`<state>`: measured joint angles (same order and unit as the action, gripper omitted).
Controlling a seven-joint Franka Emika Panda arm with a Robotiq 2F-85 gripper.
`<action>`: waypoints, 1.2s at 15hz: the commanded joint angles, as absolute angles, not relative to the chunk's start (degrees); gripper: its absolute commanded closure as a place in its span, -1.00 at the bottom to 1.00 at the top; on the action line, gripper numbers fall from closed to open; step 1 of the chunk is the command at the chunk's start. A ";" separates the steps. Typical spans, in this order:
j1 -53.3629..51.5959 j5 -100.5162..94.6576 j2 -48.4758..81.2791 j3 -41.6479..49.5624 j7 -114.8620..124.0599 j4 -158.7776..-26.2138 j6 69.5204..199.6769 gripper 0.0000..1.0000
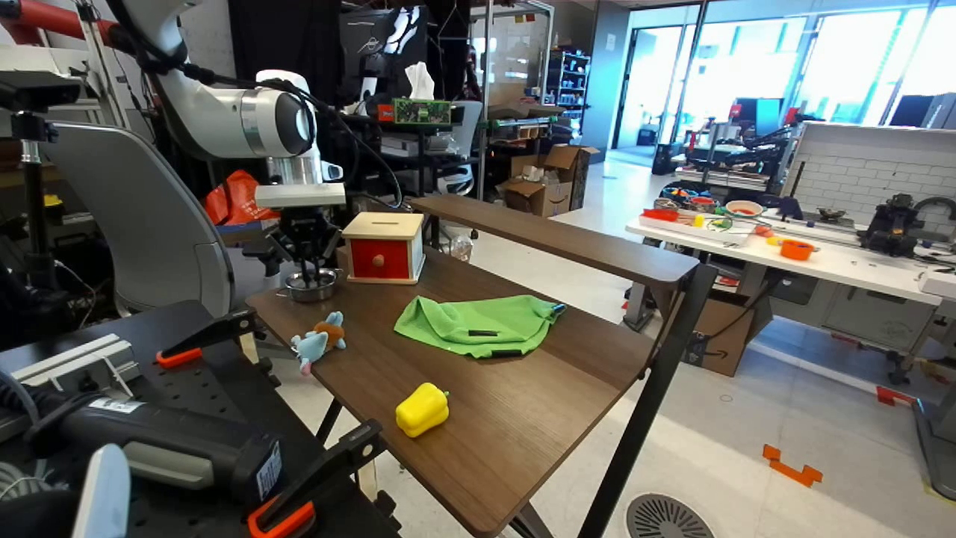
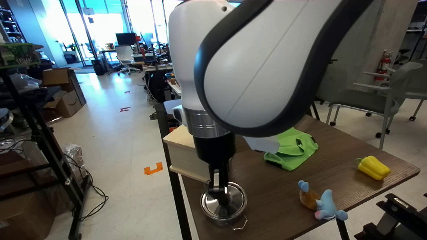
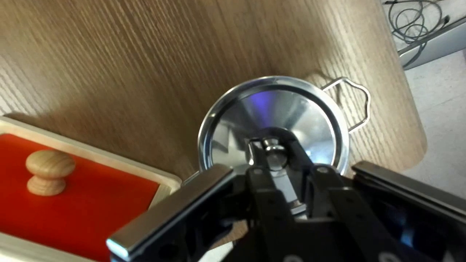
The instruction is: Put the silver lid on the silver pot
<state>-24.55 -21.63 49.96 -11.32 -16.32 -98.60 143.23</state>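
The silver pot [image 1: 314, 293] stands near the table corner beside the red box, and its body also shows in an exterior view [image 2: 221, 222]. The silver lid [image 3: 236, 116] lies level over the pot's opening, shiny with a small knob; it shows in an exterior view [image 2: 237, 195] too. My gripper [image 3: 275, 147] points straight down over the lid's middle, its fingers closed round the knob with no clear gap. It also shows in both exterior views [image 1: 310, 270] [image 2: 221, 199]. A wire pot handle [image 3: 367, 105] sticks out sideways. Most of the pot's wall is hidden in the wrist view.
The red box [image 1: 379, 258] with a wooden knob stands close beside the pot, also in the wrist view [image 3: 91, 207]. A green cloth [image 1: 478, 321], a plush toy [image 1: 320, 341] and a yellow pepper [image 1: 423, 410] lie on the brown table [image 1: 515, 403]. The table edge is close to the pot.
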 commanded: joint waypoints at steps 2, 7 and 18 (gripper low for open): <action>-24.97 -23.40 50.38 -10.29 -15.75 -99.17 146.73 0.08; -24.37 -22.71 50.60 -10.47 -16.35 -98.88 146.21 -0.61; -23.06 -21.38 42.98 -11.84 -15.25 -105.23 145.76 -1.00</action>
<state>-24.11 -21.89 48.65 -10.70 -16.14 -100.10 145.15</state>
